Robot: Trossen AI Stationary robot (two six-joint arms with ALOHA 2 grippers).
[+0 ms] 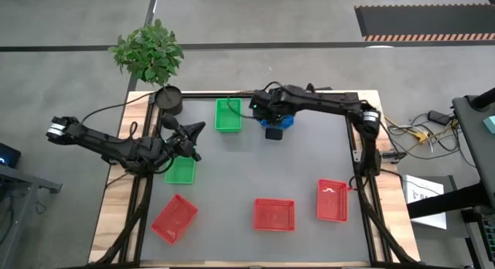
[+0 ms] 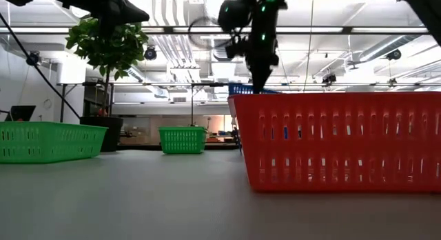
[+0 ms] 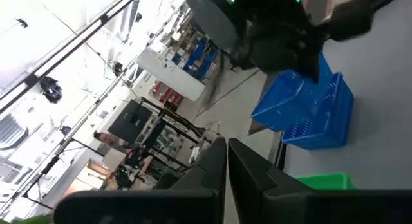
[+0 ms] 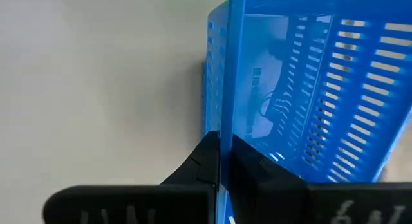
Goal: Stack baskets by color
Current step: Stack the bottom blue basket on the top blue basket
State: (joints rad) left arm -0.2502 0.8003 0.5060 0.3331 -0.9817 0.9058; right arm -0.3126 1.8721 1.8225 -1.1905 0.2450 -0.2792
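**Handling notes: perforated plastic baskets, rim grip**

Right gripper (image 4: 222, 161): fingers clenched on the thin rim of the blue perforated plastic basket (image 4: 309, 89), one finger inside the wall and one outside. In the high view this basket sits under the right gripper (image 1: 272, 124) at the far middle of the grey table (image 1: 309, 161); whether it rests on the surface or hangs just above cannot be told.

Left gripper (image 1: 189, 134): fingers clenched on nothing, hovering near the left edge, just beyond the nearer green mesh basket (image 1: 181, 171). A second green mesh basket (image 1: 227, 115) lies just beside the blue one. Three red mesh baskets (image 1: 274, 214) lie well apart along the near side.

Handling judgement: each basket looks light and thin-walled, so the wall probably flexes under a pinch. Smooth plastic may slip. Take hold at the stiffer top rim, mid-way along a side, to keep the basket level for nesting.
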